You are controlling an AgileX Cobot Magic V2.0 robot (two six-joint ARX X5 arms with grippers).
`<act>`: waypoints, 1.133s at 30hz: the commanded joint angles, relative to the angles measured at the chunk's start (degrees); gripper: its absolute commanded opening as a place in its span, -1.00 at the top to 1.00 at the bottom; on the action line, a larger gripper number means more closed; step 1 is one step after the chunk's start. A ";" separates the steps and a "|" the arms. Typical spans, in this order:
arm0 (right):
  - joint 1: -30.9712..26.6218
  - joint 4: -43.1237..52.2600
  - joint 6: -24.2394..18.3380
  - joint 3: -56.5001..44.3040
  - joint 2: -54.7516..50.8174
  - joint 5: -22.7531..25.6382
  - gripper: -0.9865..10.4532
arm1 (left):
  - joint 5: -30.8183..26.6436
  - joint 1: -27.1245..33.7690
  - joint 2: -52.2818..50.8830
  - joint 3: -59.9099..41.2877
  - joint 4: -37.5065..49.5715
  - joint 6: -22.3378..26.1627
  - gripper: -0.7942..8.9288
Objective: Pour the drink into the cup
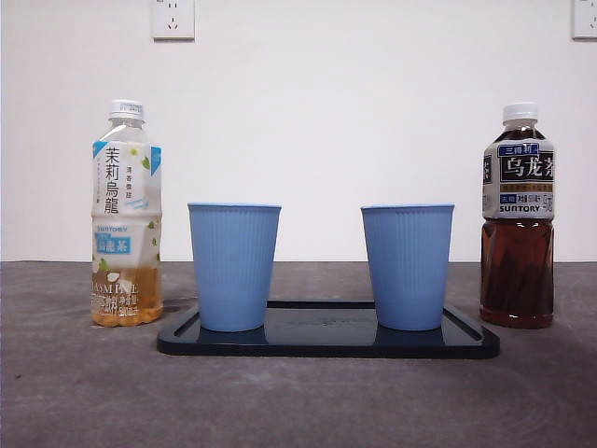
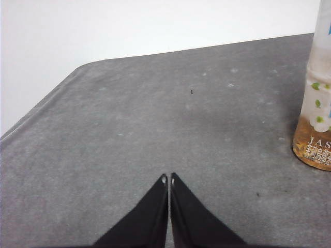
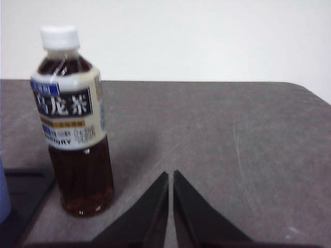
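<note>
Two blue ribbed cups, a left cup (image 1: 233,266) and a right cup (image 1: 408,266), stand upright on a black tray (image 1: 326,343). A jasmine tea bottle (image 1: 126,215) with a white cap stands left of the tray; it also shows in the left wrist view (image 2: 315,103). A dark oolong tea bottle (image 1: 518,219) with a white cap stands right of the tray; it also shows in the right wrist view (image 3: 72,124). My left gripper (image 2: 168,180) is shut and empty, apart from the jasmine bottle. My right gripper (image 3: 170,175) is shut and empty, beside the oolong bottle without touching it.
The grey table (image 1: 298,401) ends at a white wall behind. The table's rounded far corners show in the wrist views. The tray's corner (image 3: 23,191) and a cup's edge (image 3: 4,199) lie beside the oolong bottle. Neither arm shows in the front view.
</note>
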 commanded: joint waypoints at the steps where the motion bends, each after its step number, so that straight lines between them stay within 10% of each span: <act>1: -0.07 0.66 -0.42 -1.11 -0.79 0.15 0.81 | 0.00 0.11 -0.07 -0.79 -0.70 0.24 0.82; 34: -0.07 -4.04 -0.59 -3.13 -2.60 0.04 0.81 | 0.00 0.11 -0.07 -0.79 -0.70 0.24 0.82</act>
